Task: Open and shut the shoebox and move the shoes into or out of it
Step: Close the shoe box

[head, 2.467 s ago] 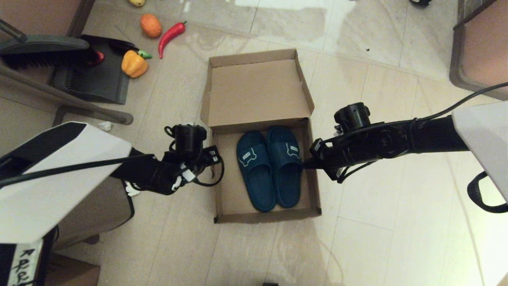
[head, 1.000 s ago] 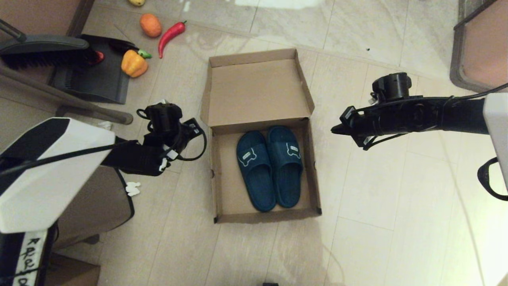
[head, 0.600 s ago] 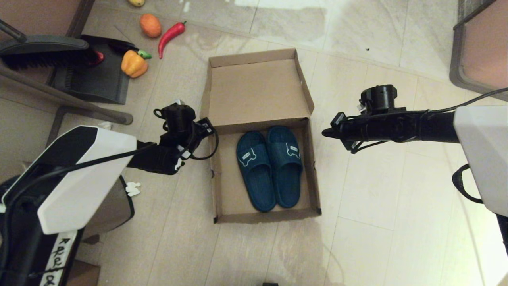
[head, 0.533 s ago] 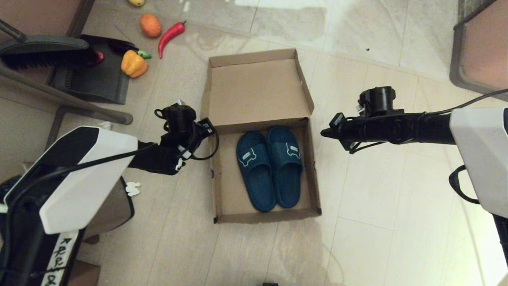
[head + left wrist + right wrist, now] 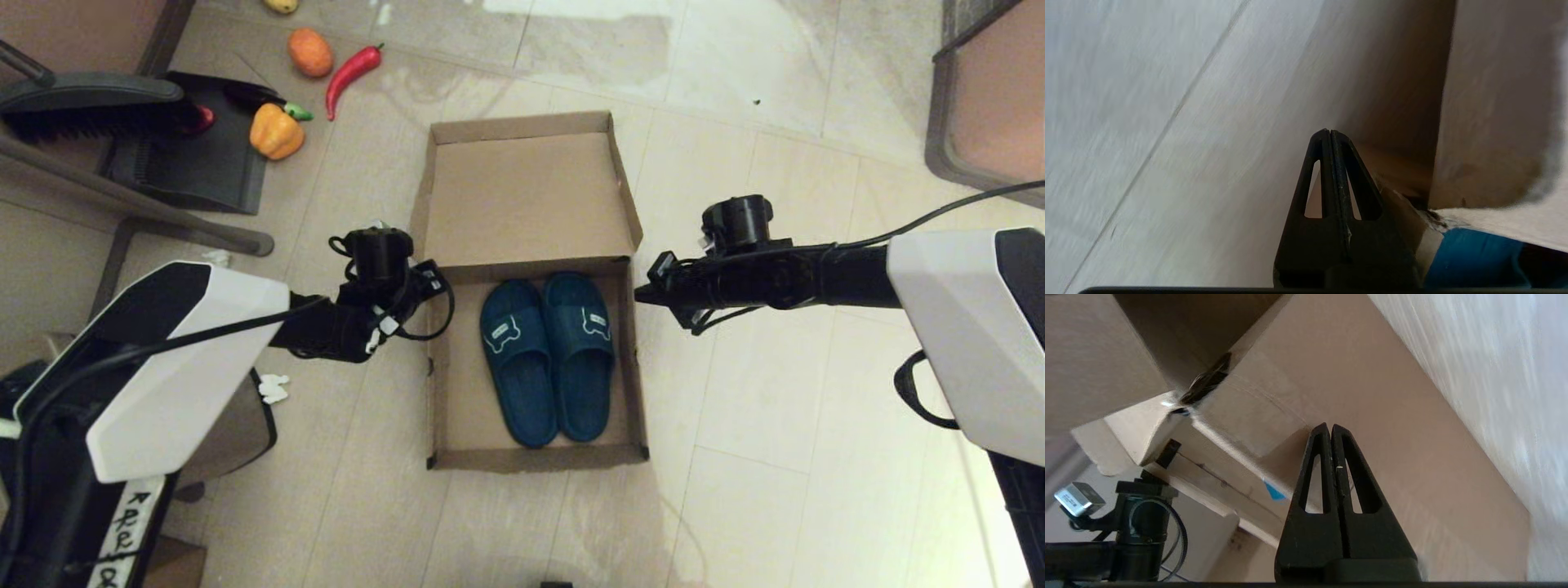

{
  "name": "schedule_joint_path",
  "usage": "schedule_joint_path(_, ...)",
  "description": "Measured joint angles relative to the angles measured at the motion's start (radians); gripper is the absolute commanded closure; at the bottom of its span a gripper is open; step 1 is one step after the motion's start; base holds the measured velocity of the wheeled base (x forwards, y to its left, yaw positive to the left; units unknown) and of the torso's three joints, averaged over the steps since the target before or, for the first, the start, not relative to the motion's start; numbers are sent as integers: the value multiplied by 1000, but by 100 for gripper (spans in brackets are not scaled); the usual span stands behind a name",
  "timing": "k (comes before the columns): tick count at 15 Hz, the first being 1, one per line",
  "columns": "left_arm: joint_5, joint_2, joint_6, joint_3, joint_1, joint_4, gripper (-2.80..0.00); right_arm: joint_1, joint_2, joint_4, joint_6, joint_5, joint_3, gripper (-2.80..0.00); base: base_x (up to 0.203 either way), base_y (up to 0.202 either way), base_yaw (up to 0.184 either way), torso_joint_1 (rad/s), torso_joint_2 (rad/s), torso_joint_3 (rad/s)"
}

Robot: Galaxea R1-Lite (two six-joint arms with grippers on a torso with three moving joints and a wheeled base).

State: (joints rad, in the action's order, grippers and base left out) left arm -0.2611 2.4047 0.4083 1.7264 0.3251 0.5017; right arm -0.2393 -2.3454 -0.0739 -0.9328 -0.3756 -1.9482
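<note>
The brown shoebox [image 5: 535,459] lies open on the floor, its lid [image 5: 526,196] leaning back. Both teal-blue shoes [image 5: 516,359] lie side by side inside, logos up. My left gripper [image 5: 430,276] is shut and empty at the box's left wall, near the hinge corner. In the left wrist view the gripper [image 5: 1329,133] points along the floor beside the shoebox wall [image 5: 1486,102], and a blue shoe [image 5: 1474,261] shows past it. My right gripper [image 5: 638,297] is shut and empty at the right wall. In the right wrist view its tip [image 5: 1329,426] is close to the shoebox's outer side [image 5: 1372,396].
At the far left lie a yellow pepper [image 5: 276,131], a red chili [image 5: 351,69] and an orange fruit [image 5: 310,51] beside a dark dustpan [image 5: 196,163] and brush [image 5: 90,102]. Brown furniture [image 5: 988,98] stands at the far right. Tiled floor surrounds the box.
Both arms have closed in on the box's sides from farther out. The box has slid a little toward me and to the left.
</note>
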Motion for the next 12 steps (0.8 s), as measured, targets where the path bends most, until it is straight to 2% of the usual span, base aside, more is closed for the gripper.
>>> schedule_joint_path(3,-3,-51,-1,-118,3,-14,0,-25,70,-89,3,29,82,0,0,0,0,0,0,0)
schedule_joint_path(6,-19,-144,4,-346,7,0,0,-32,166,-112,8,71,255,0,0,0,0,0,0,0)
schedule_joint_path(8,-30,-206,6,-492,4,52,0,-20,216,-112,14,134,327,0,0,0,0,0,0,0)
schedule_joint_path(10,-38,-257,4,-581,-15,125,0,10,233,-112,44,176,344,0,0,0,0,0,0,0)
schedule_joint_path(12,-34,-282,4,-604,-36,136,0,28,224,-112,59,203,312,0,0,0,0,0,0,0)
